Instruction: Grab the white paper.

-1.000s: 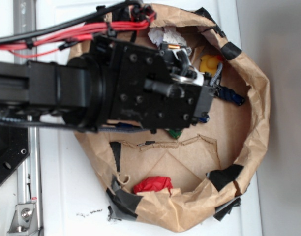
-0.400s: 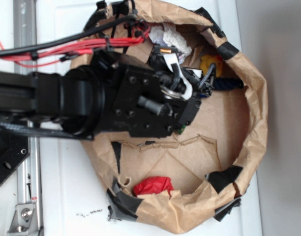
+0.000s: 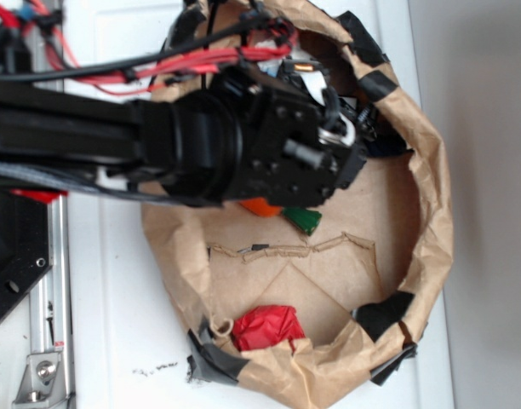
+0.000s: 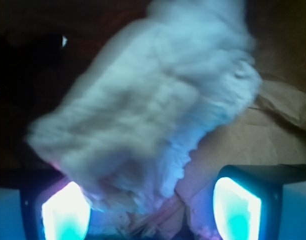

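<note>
The white paper (image 4: 148,110) is seen lying inside the brown paper bag (image 3: 431,221), close before the end effector (image 4: 152,205), whose fingers stand spread apart. The approach appears finished; closing and lifting remain.

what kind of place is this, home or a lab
Probably a robot lab bench: a white tabletop with a bolted metal rail, and a taped brown paper bag used as a bin for small objects.
</note>
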Controlling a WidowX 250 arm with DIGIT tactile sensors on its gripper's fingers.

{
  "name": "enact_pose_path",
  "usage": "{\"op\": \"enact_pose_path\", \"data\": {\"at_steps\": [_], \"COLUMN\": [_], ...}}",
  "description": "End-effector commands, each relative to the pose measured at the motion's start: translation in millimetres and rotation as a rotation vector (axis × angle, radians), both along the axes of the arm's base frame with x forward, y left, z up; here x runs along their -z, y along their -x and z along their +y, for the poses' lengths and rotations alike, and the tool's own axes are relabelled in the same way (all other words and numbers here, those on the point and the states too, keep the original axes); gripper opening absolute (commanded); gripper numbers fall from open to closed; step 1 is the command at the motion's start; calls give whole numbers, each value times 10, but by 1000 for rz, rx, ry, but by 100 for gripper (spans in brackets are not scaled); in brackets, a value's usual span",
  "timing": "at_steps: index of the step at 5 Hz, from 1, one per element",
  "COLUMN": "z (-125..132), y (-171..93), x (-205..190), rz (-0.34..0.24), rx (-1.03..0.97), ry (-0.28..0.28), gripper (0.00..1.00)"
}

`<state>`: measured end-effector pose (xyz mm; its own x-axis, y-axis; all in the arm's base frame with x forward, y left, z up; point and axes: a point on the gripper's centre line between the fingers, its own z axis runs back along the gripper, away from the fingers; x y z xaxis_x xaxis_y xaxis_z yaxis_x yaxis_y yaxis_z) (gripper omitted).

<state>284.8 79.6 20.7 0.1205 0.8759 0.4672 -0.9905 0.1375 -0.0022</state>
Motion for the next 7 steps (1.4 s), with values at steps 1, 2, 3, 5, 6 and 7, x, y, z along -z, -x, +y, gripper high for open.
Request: {"op": "enact_pose_path", "data": {"at_steps": [1,2,3,5,6,7], "z": [90,53,-25,-347,-448,-493], "y": [49,51,37,165,258,297], "x": [56,22,-146,-801,-993,-1086], "rz": [9,12,-5,12,56,144], "rx": [-61,-46,11,380,576,755], "ry": [6,19,50,403,482,557], "gripper": [0,0,0,0,0,0]}}
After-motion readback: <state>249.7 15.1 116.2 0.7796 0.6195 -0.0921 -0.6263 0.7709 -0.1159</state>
